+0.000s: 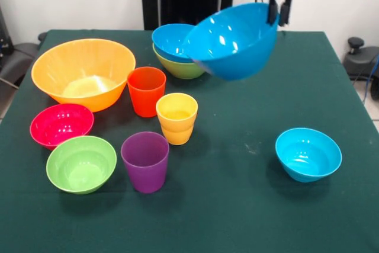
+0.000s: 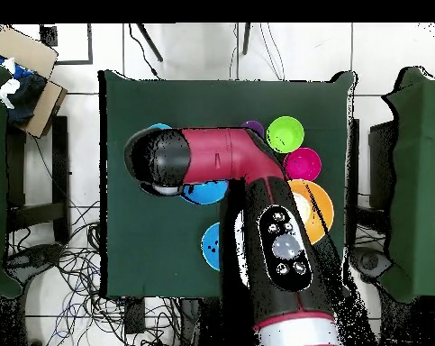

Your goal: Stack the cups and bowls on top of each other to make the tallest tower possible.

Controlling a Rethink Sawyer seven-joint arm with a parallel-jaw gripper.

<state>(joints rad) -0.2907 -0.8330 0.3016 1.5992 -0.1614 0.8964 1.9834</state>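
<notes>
One big blue bowl (image 1: 237, 39) is hanging tilted in the air, the claw (image 1: 278, 9) pinching its right rim; level it before lowering squarely onto the blue-over-green pile (image 1: 176, 51) at its left

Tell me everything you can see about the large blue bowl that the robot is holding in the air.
The large blue bowl is a glossy, round, deep bowl that looks like plastic, bright blue inside and out. It hangs above the green table, strongly tilted, its opening facing left and toward the camera. The pincer grips its upper right rim. Behind its left edge stands a smaller blue bowl nested in a green bowl; whether they touch is unclear.
</notes>
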